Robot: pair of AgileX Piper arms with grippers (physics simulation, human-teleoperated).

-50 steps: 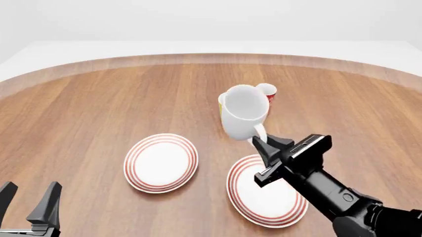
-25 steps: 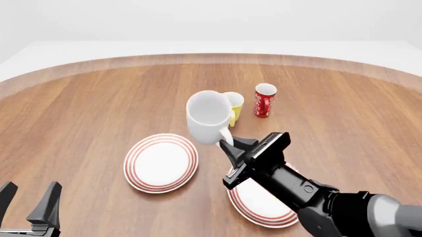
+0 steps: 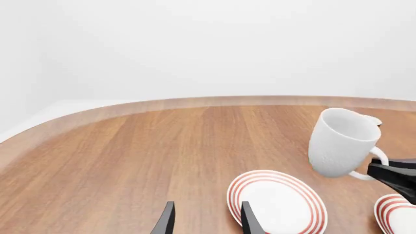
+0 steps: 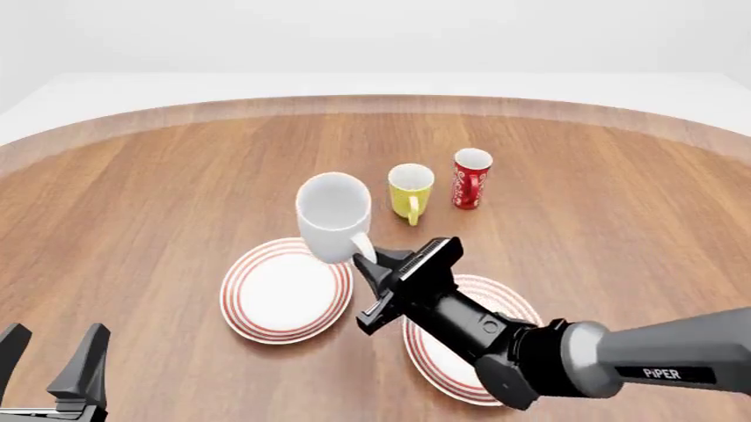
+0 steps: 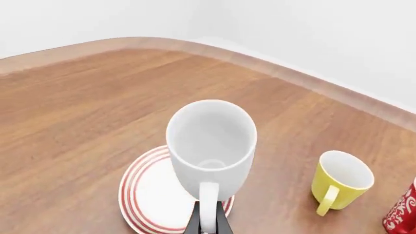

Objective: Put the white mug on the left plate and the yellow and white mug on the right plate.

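My right gripper (image 4: 373,261) is shut on the handle of the white mug (image 4: 332,214) and holds it in the air over the far right edge of the left plate (image 4: 285,288). In the right wrist view the white mug (image 5: 211,141) hangs above the left plate (image 5: 151,193); in the left wrist view the white mug (image 3: 339,143) is above the left plate (image 3: 276,202). The yellow and white mug (image 4: 410,192) stands upright on the table behind. The right plate (image 4: 437,352) lies under my right arm. My left gripper (image 4: 53,365) is open and empty at the near left.
A red and white mug with a handle stands right of the yellow mug; its edge also shows in the right wrist view (image 5: 402,212). The round wooden table's far edge (image 4: 375,104) curves behind them.
My right gripper has carried the white mug leftward, from in front of the other cups to above the left plate's edge. The yellow mug is now uncovered. The left arm has not moved.
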